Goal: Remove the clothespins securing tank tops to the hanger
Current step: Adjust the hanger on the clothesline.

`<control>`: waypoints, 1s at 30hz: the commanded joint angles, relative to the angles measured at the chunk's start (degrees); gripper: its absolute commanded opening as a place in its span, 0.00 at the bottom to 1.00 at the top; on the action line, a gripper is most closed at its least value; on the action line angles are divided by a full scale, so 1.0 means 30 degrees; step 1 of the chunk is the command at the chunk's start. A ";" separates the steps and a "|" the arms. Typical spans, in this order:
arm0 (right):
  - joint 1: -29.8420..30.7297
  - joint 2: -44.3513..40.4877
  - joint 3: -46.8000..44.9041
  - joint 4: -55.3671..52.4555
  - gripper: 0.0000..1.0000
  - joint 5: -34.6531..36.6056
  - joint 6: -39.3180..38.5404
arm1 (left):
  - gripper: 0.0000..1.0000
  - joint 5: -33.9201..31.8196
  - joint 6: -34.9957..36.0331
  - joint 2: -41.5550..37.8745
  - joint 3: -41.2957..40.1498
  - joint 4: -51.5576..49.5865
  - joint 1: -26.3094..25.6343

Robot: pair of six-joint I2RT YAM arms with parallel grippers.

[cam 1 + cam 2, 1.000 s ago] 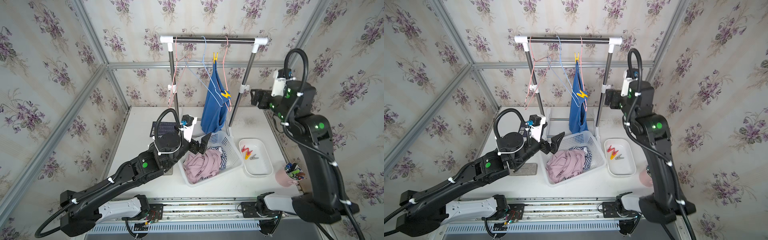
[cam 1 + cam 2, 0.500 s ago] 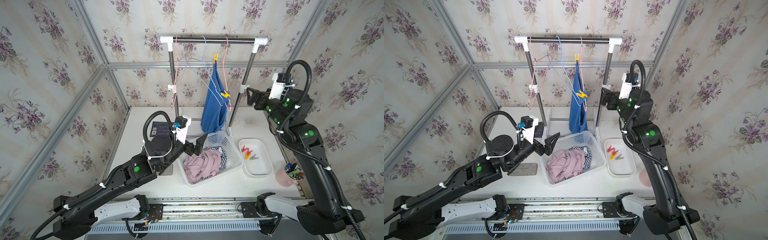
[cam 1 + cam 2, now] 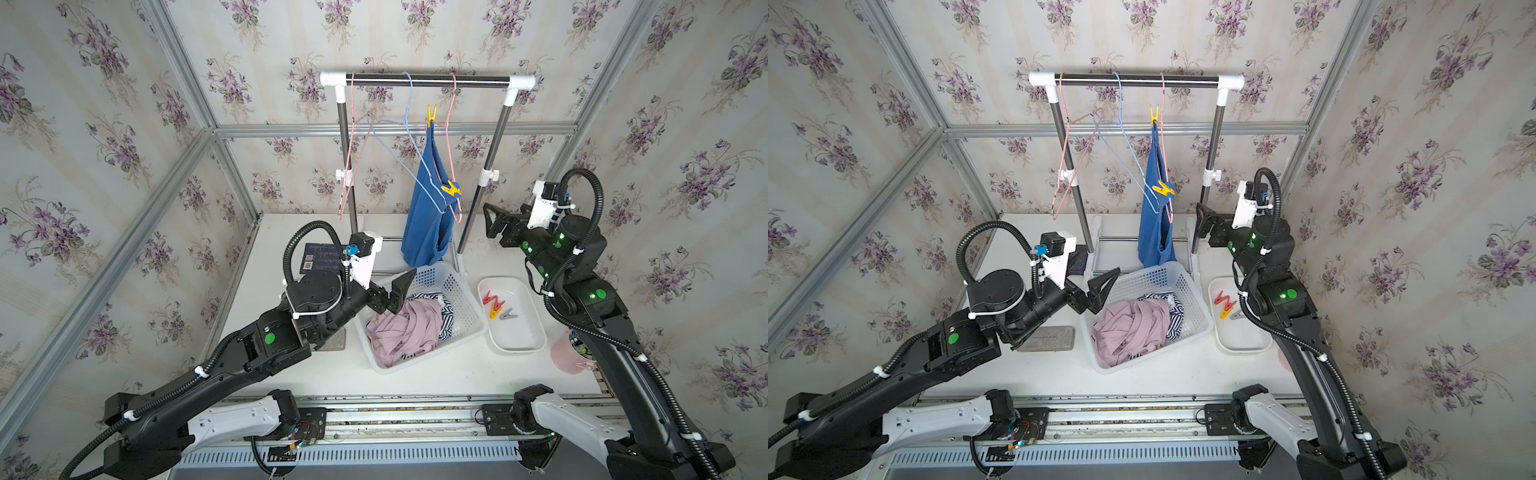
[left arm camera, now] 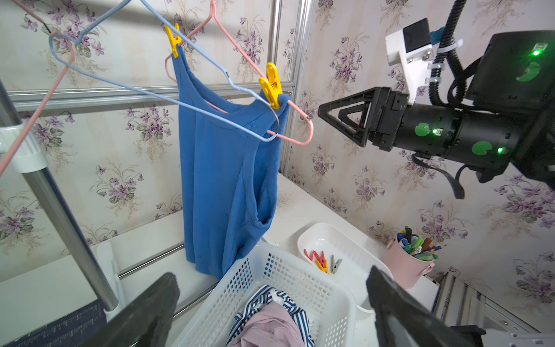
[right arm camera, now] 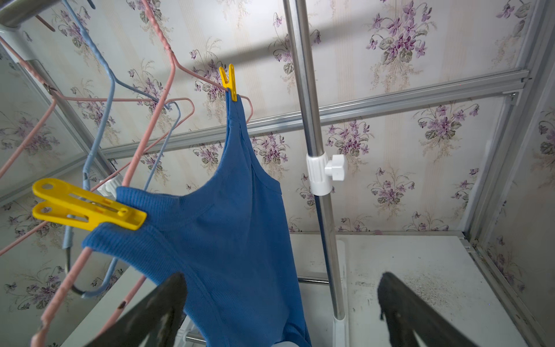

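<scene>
A bright blue tank top (image 3: 428, 216) (image 3: 1156, 232) hangs from a tilted pink hanger (image 3: 451, 124) on the rack. Two yellow clothespins hold its straps, one high (image 3: 432, 115) (image 5: 228, 81) and one low (image 3: 451, 189) (image 5: 84, 207). My right gripper (image 3: 492, 220) (image 5: 282, 275) is open and empty, level with the low pin, just right of the rack post. My left gripper (image 3: 401, 286) (image 4: 271, 273) hovers open and empty over the basket's far-left corner. The pink tank top (image 3: 409, 332) and the striped one (image 3: 444, 307) lie in the basket (image 3: 465, 291).
A white tray (image 3: 515, 345) right of the basket holds red (image 3: 492, 300), yellow (image 3: 495, 311) and grey (image 3: 508, 316) clothespins. Bare pink (image 3: 347, 166) and light-blue (image 3: 409, 137) hangers share the rack bar (image 3: 478, 80). A pink pen cup (image 3: 569, 353) stands front right.
My right arm has dropped lower and its gripper has come down toward the rack post. My left arm has drawn back a little to the left.
</scene>
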 commanded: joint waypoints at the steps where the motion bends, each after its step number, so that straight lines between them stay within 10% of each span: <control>1: 0.0027 -0.0299 -0.0124 0.1254 0.99 -0.0406 0.0304 | 0.99 0.0486 -0.0303 0.0152 0.0671 -0.0274 -0.0021; 18: 0.0020 -0.0292 -0.1008 0.2053 1.00 -0.1950 0.1126 | 0.99 0.2558 0.0775 0.4284 0.4608 0.0304 -0.1909; 30: -0.0663 -0.1122 -0.4268 0.1374 1.00 -0.0423 0.2370 | 0.88 -0.3478 0.3569 1.0042 0.7936 0.3354 -0.3588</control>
